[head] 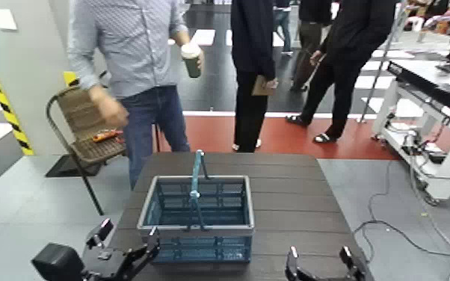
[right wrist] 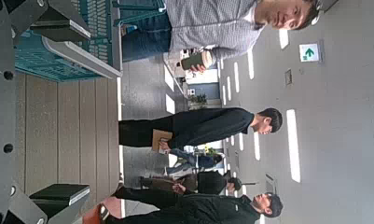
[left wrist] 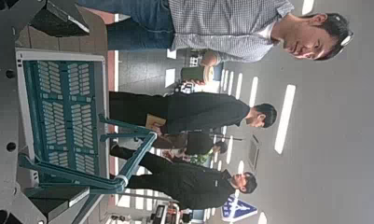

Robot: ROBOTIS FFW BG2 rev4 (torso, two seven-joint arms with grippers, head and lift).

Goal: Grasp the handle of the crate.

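Beyond the slatted dark-brown table [head: 288, 187], a brown wicker chair [head: 86, 138] stands at ten o'clock beside a pillar with black-and-yellow tape [head: 7, 112]. Next, a person in a checked shirt [head: 127, 45] holds a lidded cup [head: 191, 60]; two dark-clothed people stand around twelve and one o'clock on red flooring, and a white-framed bench [head: 430, 105] sits at two o'clock. At seven o'clock the left gripper [head: 127, 243] has its fingers spread wide, gripping nothing, near the blue-grey crate [head: 196, 217], which rests left of the table's centre, its teal handle [head: 196, 193] upright. The right gripper [head: 320, 258], at five o'clock, is open and empty.
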